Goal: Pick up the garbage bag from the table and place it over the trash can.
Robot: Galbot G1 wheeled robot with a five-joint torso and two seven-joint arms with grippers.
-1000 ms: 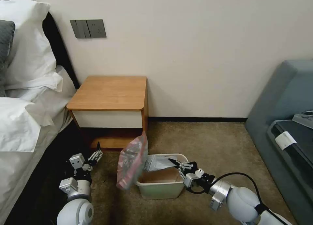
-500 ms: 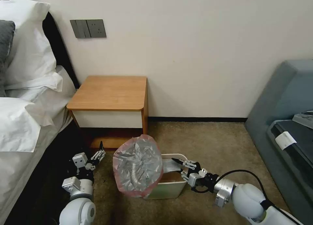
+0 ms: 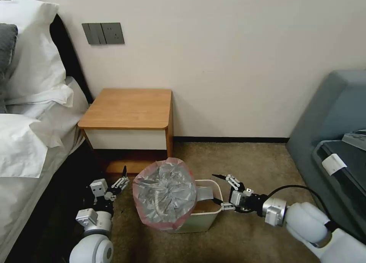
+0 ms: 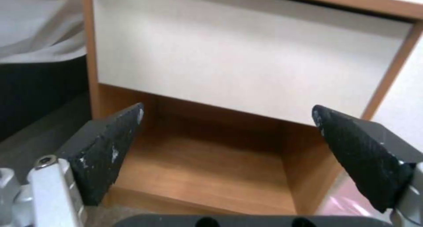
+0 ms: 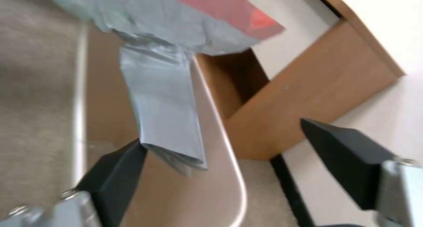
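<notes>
Orange-brown wood makes the desk (image 3: 129,108), a small nightstand with rounded corners, a white drawer front and an open lower shelf, standing between the bed (image 3: 26,141) and the bare wall. On the beige carpet (image 3: 244,167) in front of it stands the trash can (image 3: 207,217), cream-white plastic, rounded-rectangular.

Compared with one second ago, the garbage bag (image 3: 166,192) has changed most. Then it hung edge-on as a narrow flap at the left side of the bin; now its mouth is turned upward and spread into a round opening with the pink rim all around, covering the left part of the bin. The right part of the bin rim is not covered. The plastic is thin, grey, shiny and full of wrinkles.

The right gripper (image 3: 218,188) has drawn back to the right of the bin, and its fingers (image 5: 343,154), which were pinching the bag, are now spread wide and hold nothing. A flat folded strip of the bag (image 5: 165,111) hangs over the bin rim (image 5: 220,131), with its end just beside one finger (image 5: 119,174).

The left gripper (image 3: 121,179) is slightly nearer to the bag than before, just beside its left edge, with fingers (image 4: 105,147) wide and pointing toward the lower shelf (image 4: 207,167).
</notes>
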